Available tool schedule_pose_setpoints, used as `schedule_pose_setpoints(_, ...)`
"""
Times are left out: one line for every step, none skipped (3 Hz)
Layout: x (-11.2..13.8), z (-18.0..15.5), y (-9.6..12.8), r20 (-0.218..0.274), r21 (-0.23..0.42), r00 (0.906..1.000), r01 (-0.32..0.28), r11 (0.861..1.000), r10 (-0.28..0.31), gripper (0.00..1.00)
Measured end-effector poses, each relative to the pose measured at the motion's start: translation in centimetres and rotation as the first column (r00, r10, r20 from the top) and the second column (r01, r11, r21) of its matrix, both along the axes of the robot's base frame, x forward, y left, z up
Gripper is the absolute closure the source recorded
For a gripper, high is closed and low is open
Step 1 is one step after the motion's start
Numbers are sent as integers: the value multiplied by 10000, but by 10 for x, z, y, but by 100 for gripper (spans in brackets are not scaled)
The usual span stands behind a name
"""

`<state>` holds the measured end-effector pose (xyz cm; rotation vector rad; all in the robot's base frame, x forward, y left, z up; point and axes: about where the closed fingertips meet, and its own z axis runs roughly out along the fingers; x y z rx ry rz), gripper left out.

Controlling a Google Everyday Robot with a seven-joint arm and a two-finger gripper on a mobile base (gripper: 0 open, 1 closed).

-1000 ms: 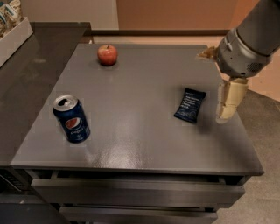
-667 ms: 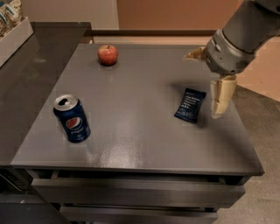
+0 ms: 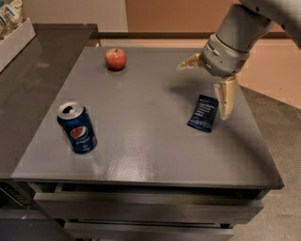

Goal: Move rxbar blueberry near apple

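Gripper [image 3: 202, 92] is seen over the right part of the desk [image 3: 150, 117], hung from the arm entering at upper right. It is released: the two tan fingers [image 3: 226, 96] are spread wide, one pointed left above the desk, the other pointed down. Nothing is held.

The rxbar blueberry [image 3: 203, 113] is laid flat on the desk, right of centre, tilted slightly, with white text lines on its face. The downward finger is placed just beside its right edge; contact cannot be told.

The apple [image 3: 115, 59] is set at the far left part of the desk, stem up, well apart from the bar and the gripper.

A Pepsi can [image 3: 77, 128] is stood upright near the front left edge. Its silver top is visible; whether anything is inside cannot be told.

Containers: a white bin [image 3: 16, 40] is placed on the dark counter [image 3: 42, 75] at far left, with snack packets [image 3: 10, 13] stacked in it. Below the desk top, a drawer [image 3: 141, 200] is left slightly ajar; its contents are hidden.
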<state>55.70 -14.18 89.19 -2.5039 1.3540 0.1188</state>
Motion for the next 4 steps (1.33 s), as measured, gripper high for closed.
schedule_pose_setpoints(10, -10, 1, -79, -438, 9962, -867, 9953, 864, 0)
schedule_pose_setpoints(16, -20, -5, -131, -849, 9919, -1267, 9883, 1260, 0)
schedule_pose_setpoints(20, -27, -9, -166, -1148, 9883, -1525, 9816, 1516, 0)
schedule_pose_setpoints(19, -41, -23, -382, -1537, 9873, -1583, 9754, 1542, 0)
